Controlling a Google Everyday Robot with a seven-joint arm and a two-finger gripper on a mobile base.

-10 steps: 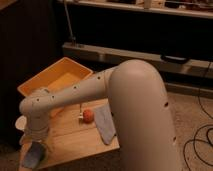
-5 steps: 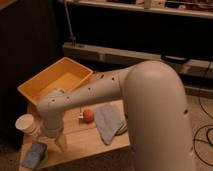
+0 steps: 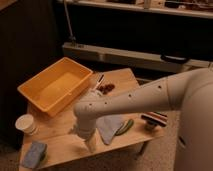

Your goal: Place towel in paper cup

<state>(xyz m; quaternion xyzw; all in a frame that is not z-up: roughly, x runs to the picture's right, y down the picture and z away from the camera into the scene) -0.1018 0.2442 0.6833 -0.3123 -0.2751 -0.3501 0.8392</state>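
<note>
The towel (image 3: pixel 109 127), a limp pale grey-blue cloth, lies flat near the front middle of the wooden table (image 3: pixel 60 142). The off-white paper cup (image 3: pixel 25 123) stands upright at the table's left edge, in front of the yellow-orange bin. My arm reaches in from the right, and its gripper (image 3: pixel 90 143) points down at the table just left of the towel's near corner. It is open and holds nothing. The arm's wrist hides part of the towel's left edge.
A yellow-orange bin (image 3: pixel 55 90) fills the back left of the table. A thick blue sponge block (image 3: pixel 34 154) lies at the front left corner. A green object (image 3: pixel 125 126) touches the towel's right side. A striped brush-like thing (image 3: pixel 154 120), a dark red lump (image 3: pixel 105 88) and a pen (image 3: pixel 100 80) lie further off.
The gripper has swung right along the table's front, from beside the cup and sponge to the towel's left edge. The objects have stayed put.
</note>
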